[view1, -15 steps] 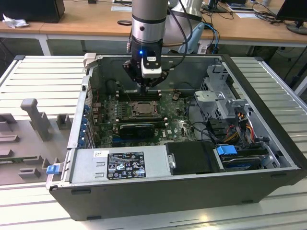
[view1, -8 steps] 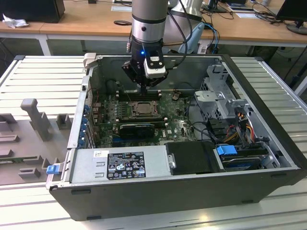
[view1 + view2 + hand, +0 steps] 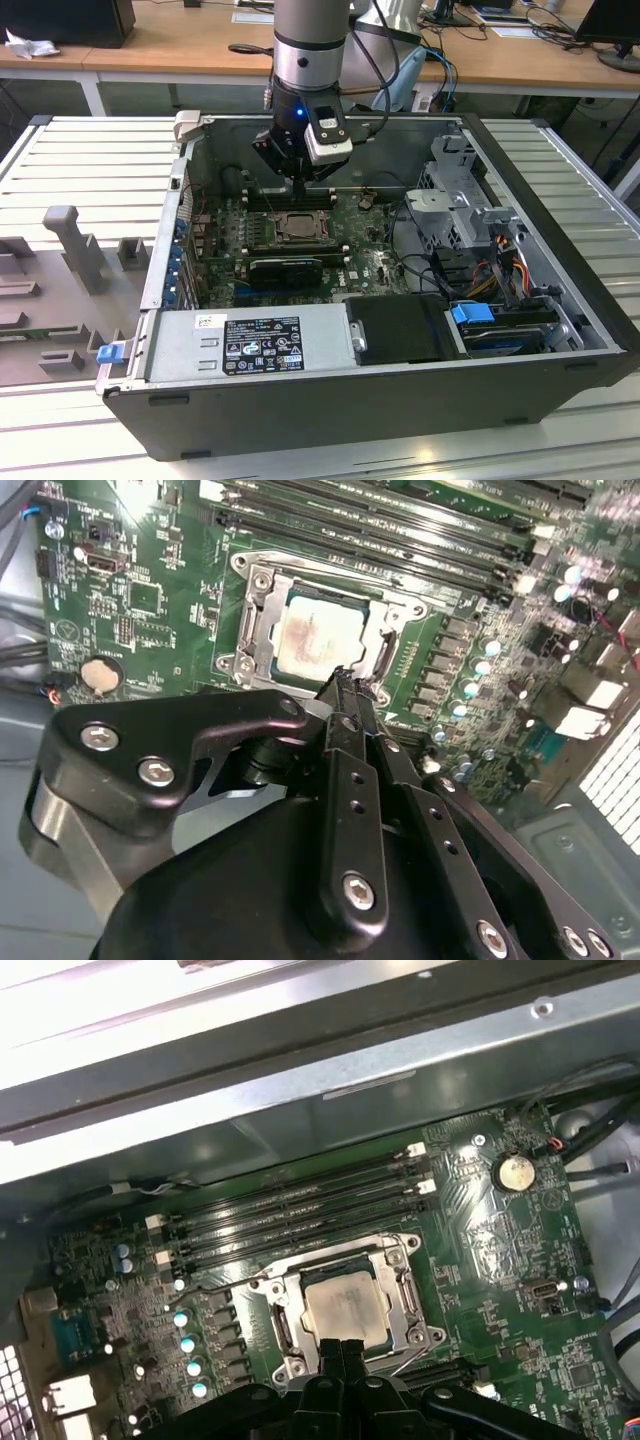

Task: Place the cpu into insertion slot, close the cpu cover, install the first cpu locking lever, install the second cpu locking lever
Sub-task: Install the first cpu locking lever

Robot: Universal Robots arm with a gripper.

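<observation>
Gripper (image 3: pixel 345 680) fingers are pinched together on nothing, in the air above the insertion slot (image 3: pixel 382 648). We see the cpu (image 3: pixel 318 640) seated, cpu cover (image 3: pixel 330 585) down around it.

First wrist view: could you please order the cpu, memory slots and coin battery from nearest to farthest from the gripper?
1. cpu, seated below the gripper.
2. memory slots, beyond the cpu.
3. coin battery, near the board's edge.

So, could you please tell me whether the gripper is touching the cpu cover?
No: in both wrist views the gripper overlaps the cpu cover's edge, but it is in the air above it.
</observation>
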